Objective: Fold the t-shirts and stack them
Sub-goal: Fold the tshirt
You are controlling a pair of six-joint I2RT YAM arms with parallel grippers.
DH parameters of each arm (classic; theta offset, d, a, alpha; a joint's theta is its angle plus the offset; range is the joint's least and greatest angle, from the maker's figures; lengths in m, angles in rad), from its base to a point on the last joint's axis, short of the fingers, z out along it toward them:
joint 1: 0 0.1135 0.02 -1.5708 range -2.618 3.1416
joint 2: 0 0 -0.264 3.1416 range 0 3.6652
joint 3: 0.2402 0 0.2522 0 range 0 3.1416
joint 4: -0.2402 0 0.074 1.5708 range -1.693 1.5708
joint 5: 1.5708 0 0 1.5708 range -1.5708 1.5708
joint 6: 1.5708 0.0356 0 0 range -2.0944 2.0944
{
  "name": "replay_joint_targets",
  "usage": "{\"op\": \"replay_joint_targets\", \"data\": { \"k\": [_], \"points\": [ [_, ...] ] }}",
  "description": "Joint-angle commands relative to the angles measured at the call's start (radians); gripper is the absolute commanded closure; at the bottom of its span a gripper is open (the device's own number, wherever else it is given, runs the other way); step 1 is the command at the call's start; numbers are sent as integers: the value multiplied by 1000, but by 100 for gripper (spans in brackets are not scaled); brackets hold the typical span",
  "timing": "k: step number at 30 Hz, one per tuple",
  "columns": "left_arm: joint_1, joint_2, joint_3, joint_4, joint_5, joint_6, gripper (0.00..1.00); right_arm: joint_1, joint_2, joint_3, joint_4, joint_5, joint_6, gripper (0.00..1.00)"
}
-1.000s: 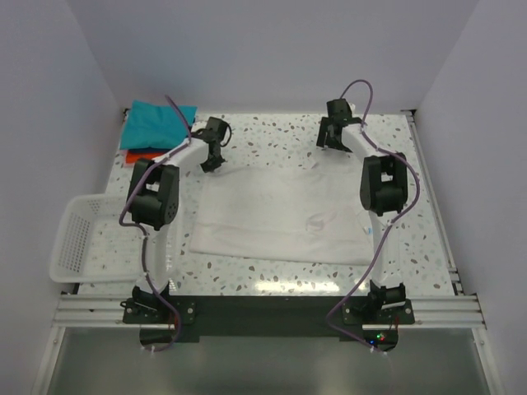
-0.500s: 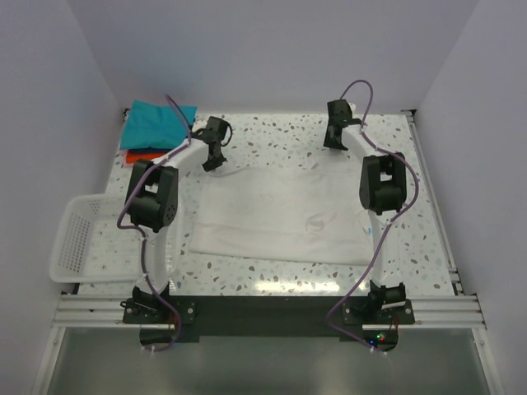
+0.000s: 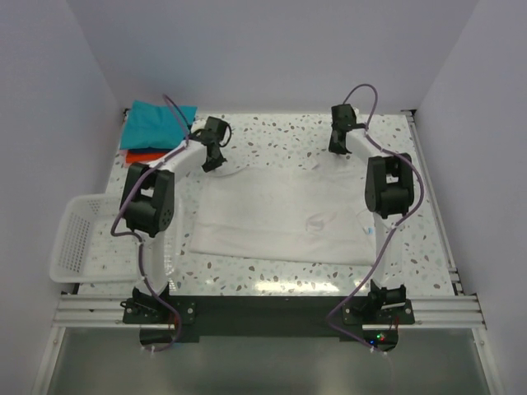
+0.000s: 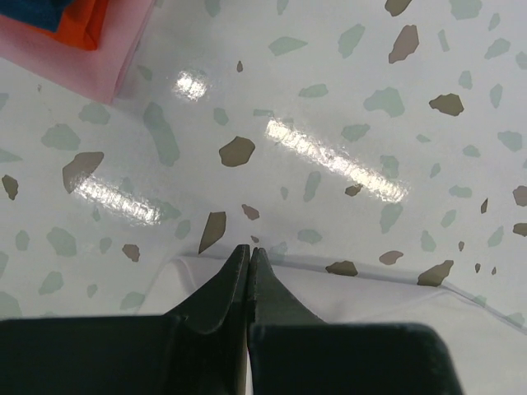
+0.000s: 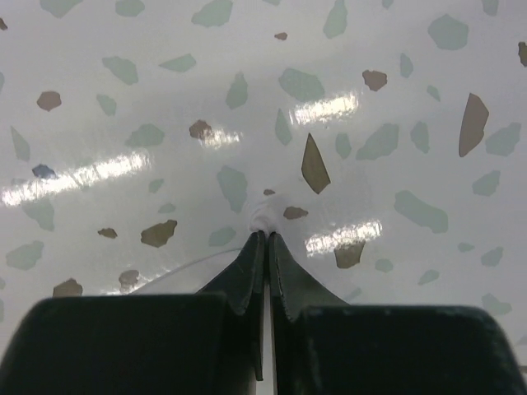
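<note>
The white t-shirt [image 3: 280, 216] lies spread flat mid-table, its faint chest mark toward the near right. My left gripper [image 3: 212, 158] is at its far left corner, jaws shut over the cloth's edge [image 4: 346, 288]. The right gripper [image 3: 338, 141] is at the far right corner, shut, and a small bunch of white cloth [image 5: 268, 217] pokes out past its tips. The teal t-shirt [image 3: 156, 123] lies folded at the far left on top of the red-orange t-shirt [image 3: 138, 154]. The left wrist view catches the red-orange t-shirt [image 4: 86, 20] at its top left.
A white mesh basket [image 3: 78, 239] stands at the table's left edge, near side. A pink layer [image 4: 82, 62] shows under the folded pile. White walls close in the table on the left, back and right. Purple cables arc over both arms.
The right gripper has closed from wide open onto the shirt's far right corner, and its arm has shifted slightly right. The left gripper has stayed shut in place.
</note>
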Motion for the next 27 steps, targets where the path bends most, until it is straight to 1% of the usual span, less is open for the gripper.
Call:
{"op": "replay_joint_targets", "data": {
  "k": [1, 5, 10, 11, 12, 15, 19, 22, 27],
  "points": [
    [-5, -85, -30, 29, 11, -1, 100, -3, -123, -54, 41, -31, -26, 100],
    [-8, -133, -82, 51, 12, -7, 100, -3, -235, -191, 79, -47, -36, 100],
    [-12, -199, -154, 66, 15, -15, 100, -3, -413, -358, 119, -70, -37, 100],
    [-14, -210, -168, 72, 18, -15, 100, -3, -442, -413, 122, -76, -39, 100],
    [-15, -232, -194, 78, 17, -20, 100, -3, -491, -438, 122, -78, -37, 100],
    [-18, -283, -248, 86, 17, -32, 100, -3, -569, -541, 119, -78, -33, 100],
    [-20, -354, -329, 100, 3, -49, 100, -2, -733, -688, 112, -74, -20, 100],
    [-20, -400, -383, 106, 3, -58, 100, -2, -830, -768, 98, -78, -14, 100],
    [-21, -464, -456, 114, -4, -72, 100, -3, -948, -843, 57, -90, -17, 100]
  ]
}}
